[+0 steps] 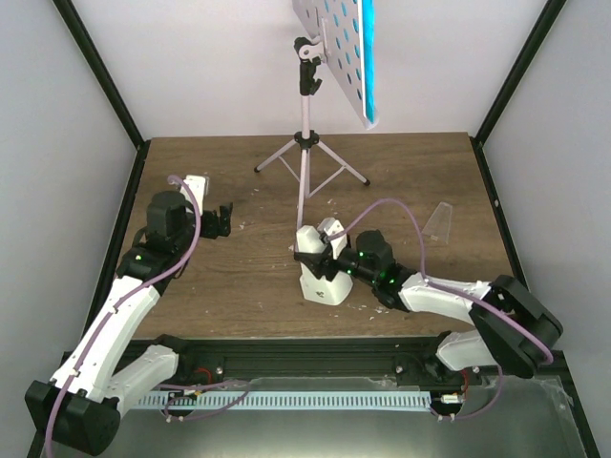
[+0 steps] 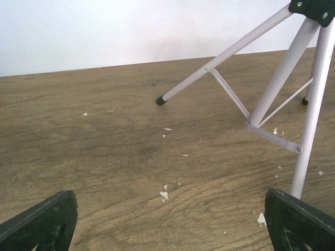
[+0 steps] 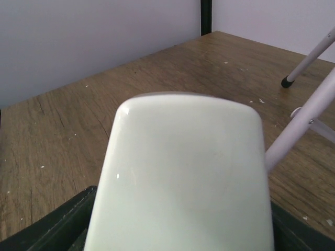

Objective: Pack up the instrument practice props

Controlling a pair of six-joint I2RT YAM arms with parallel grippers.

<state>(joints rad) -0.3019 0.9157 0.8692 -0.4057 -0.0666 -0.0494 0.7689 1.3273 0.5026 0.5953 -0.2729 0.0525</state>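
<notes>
While the small white pyramid metronome (image 1: pixel 320 279) stands upright near the middle of the brown wood-grain table (image 1: pixel 239 296), the right gripper (image 1: pixel 323 256) reaches in from the right and pinches it, one black finger against each side. In the right wrist view its glossy body fills most of the picture, with dark fingers (image 3: pixel 57 230) showing at the lower corners. Just beyond it rises the pale pink-white metal music stand (image 1: pixel 305 143), thin tripod legs spread on the far half of the table, the nearest leg ending just beside the metronome. Its hole-perforated desk (image 1: pixel 329 43) tilts at the top of the pole, and the teal-covered booklet of sheet music (image 1: pixel 368 57) rests on the desk's far face, teal showing through the holes. To the left, the left gripper (image 1: pixel 221 219) sits high over the wood with its fingers (image 2: pixel 42 222) spread wide and nothing between them, facing the tripod legs. A small clear plastic piece (image 1: pixel 439 221) stands on the right side, and pale flecks (image 2: pixel 164 194) dot the tabletop
</notes>
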